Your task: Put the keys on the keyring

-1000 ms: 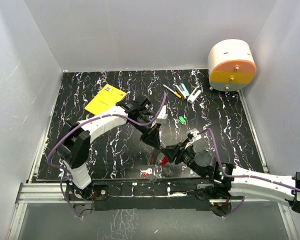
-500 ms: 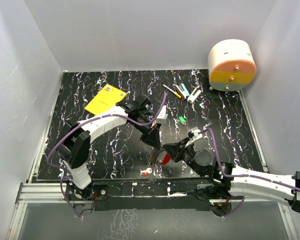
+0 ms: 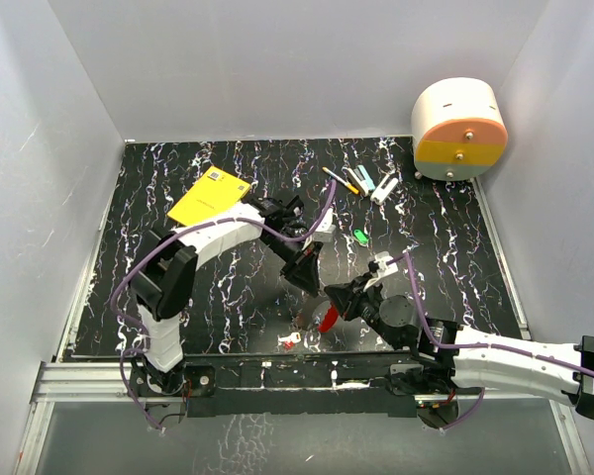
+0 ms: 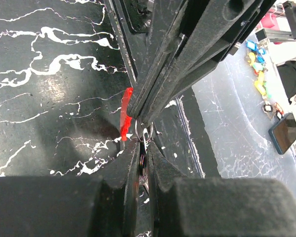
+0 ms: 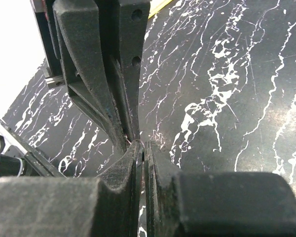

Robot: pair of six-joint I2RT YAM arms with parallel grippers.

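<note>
Tip to tip above the near part of the black marbled desk [image 3: 218, 297], the left tool [image 3: 305, 271] is clenched on the small metal keyring [image 4: 144, 132]. The right tool [image 3: 334, 296] has its fingers pressed tight together right at the ring. What they pinch is the same ring. A red key [image 3: 327, 319] sits just beside those fingers. A second red-and-white key [image 3: 291, 341] lies on the desk near its front edge, apart from both tools.
</note>
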